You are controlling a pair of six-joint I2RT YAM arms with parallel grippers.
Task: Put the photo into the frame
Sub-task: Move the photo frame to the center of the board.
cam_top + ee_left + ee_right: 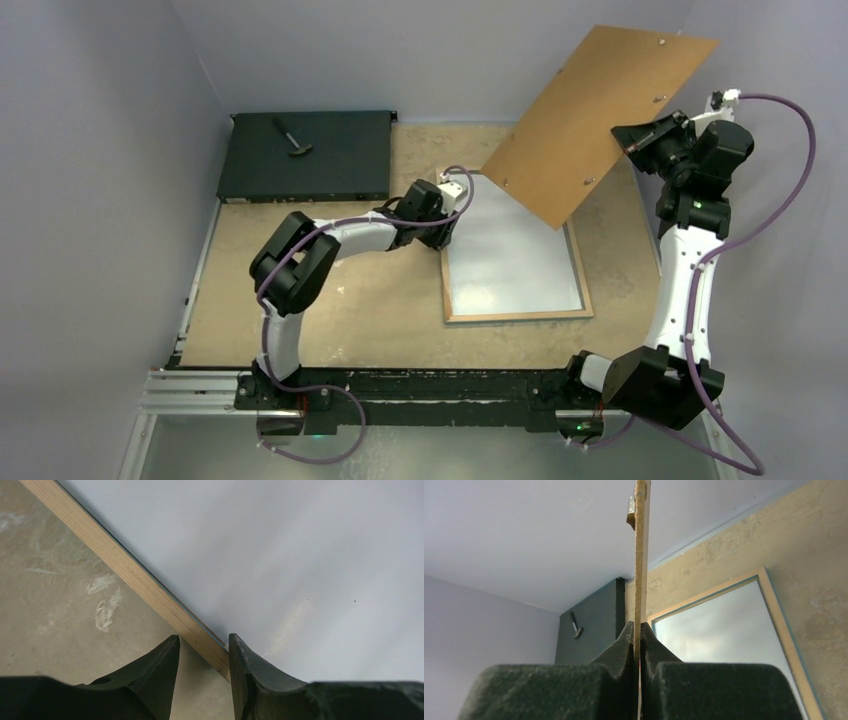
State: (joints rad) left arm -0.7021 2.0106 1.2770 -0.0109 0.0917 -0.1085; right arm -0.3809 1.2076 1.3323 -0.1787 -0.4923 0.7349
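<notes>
The frame point(515, 316) lies flat on the table with its bare light-wood back up. A white sheet point(510, 265) fills its opening; it looks like the photo lying with its white back up, and no printed side shows. My left gripper point(445, 238) stands open over the frame's left rail point(130, 572). Its jaws point(203, 642) straddle the rail: the right finger touches the inner edge and the left finger stands clear of the outer side. My right gripper point(640, 140) is shut on the brown backing panel point(590, 120) and holds it tilted in the air above the frame's far right corner.
A flat black box point(305, 155) with a small dark tool point(292, 138) on top sits at the back left. The lifted panel point(641, 555) overhangs the frame's far end point(781, 625). White walls close in the table on the left, back and right.
</notes>
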